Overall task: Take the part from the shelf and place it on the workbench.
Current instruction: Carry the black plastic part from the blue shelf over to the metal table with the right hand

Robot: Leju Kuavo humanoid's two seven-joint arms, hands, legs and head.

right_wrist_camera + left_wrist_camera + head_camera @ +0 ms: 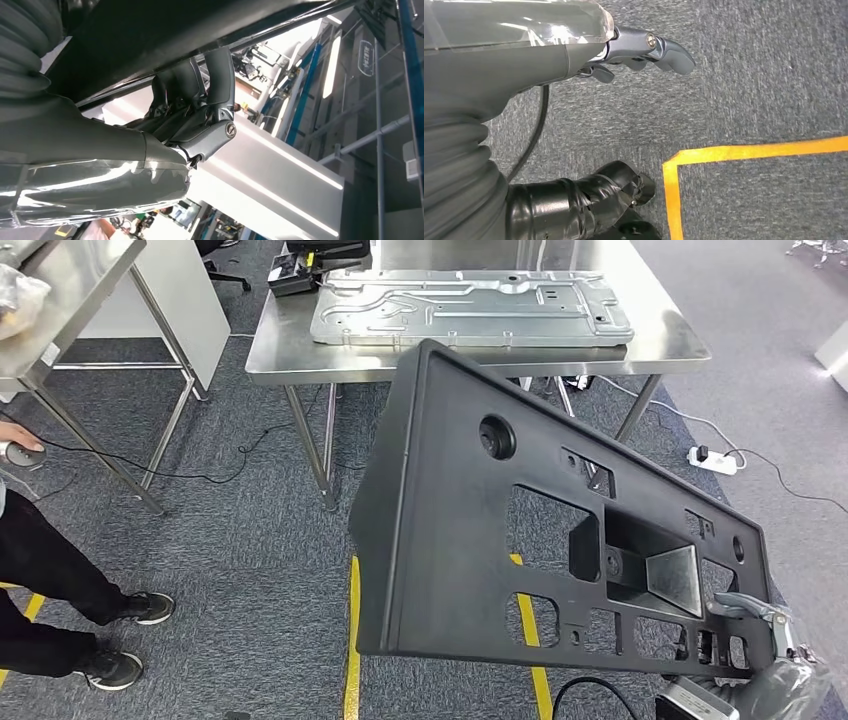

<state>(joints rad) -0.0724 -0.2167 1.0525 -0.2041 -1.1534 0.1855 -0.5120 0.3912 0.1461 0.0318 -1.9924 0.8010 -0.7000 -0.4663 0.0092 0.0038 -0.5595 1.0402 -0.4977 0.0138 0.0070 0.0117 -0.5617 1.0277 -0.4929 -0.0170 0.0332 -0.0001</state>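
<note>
Metal plate (470, 308) covers workbench (670, 345); person (50, 570) nearby.

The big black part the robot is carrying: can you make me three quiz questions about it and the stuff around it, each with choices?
1. Where does the right hand hold the black part?
A. its top corner
B. its lower right edge
C. its round hole

2. What colour are the tape lines on the floor?
A. yellow
B. blue
C. white

3. What is the left hand doing?
A. holding the part
B. pressing on the table
C. holding nothing

Answers:
1. B, since the head view shows the fingers hooked over that edge.
2. A, since the tape shows yellow on the grey carpet.
3. C, since the left wrist view shows it over bare carpet with nothing in it.
</note>
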